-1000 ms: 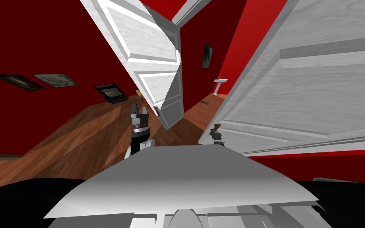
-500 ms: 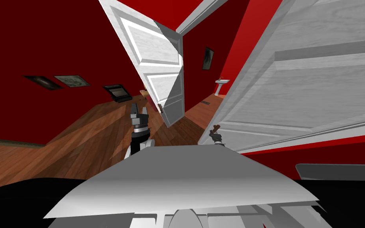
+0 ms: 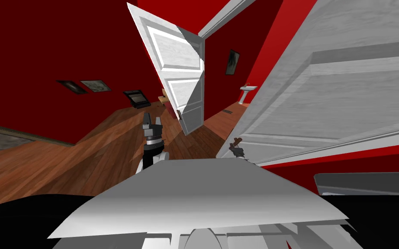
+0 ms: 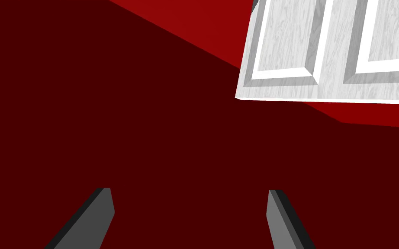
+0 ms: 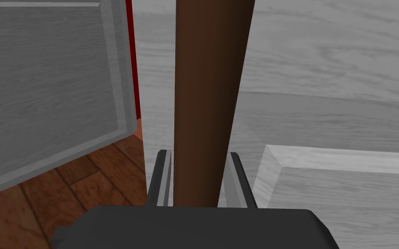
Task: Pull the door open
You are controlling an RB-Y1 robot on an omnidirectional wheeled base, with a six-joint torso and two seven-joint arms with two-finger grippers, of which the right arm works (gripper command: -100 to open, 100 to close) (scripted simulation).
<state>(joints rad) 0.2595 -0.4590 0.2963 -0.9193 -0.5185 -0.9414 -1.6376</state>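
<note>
A white panelled door (image 3: 324,99) stands close on my right, swung partly open. Its brown lever handle (image 3: 236,141) sits at the door's near edge. My right gripper (image 3: 237,149) is shut on that handle; in the right wrist view the brown handle (image 5: 207,99) runs straight up between the two fingers (image 5: 163,177), which press its sides, with the door's panel (image 5: 324,86) right behind. My left gripper (image 3: 152,117) is raised over the wood floor, open with nothing between its fingers (image 4: 94,216).
A second white door (image 3: 181,78) stands ajar ahead. Dark red walls (image 3: 43,52) carry framed pictures (image 3: 95,85). Wood floor (image 3: 77,160) spreads to my left. A white pedestal basin (image 3: 247,90) stands far beyond the doorway. A grey surface (image 3: 367,183) lies low on my right.
The whole head view has swung: the far door and the wall pictures have slid rightward, so I have turned. The right gripper keeps its hold on the handle.
</note>
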